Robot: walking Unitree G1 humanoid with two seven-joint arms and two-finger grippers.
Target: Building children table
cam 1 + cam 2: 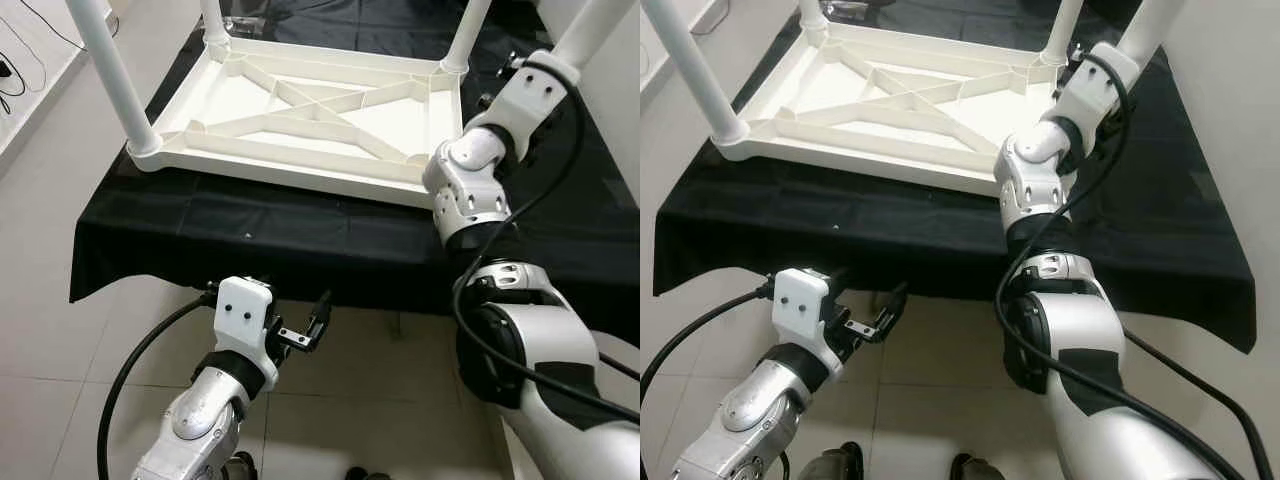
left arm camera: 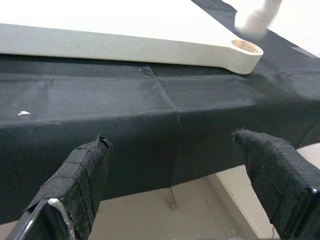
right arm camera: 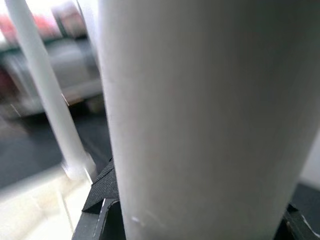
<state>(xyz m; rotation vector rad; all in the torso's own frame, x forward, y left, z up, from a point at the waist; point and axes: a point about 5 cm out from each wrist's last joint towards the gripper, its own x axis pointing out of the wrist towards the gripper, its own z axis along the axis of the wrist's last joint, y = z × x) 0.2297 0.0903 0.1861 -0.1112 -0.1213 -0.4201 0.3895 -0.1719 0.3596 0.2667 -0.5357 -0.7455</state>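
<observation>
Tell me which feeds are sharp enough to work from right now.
Left eye view: crisp on the white tabletop and black cloth. Left wrist view: sharp, far leg blurred. Right wrist view: the leg is too close, soft; background smeared.

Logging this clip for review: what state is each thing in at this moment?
White plastic children's tabletop: upside down on the black cloth, ribbed underside up.
White tubular legs: three standing in corner sockets; near-right socket empty.
Fourth white leg: gripped by the right gripper, not yet in its socket.
Black cloth: draped over the work surface.
Left gripper: open, in front of the cloth's hanging side.
</observation>
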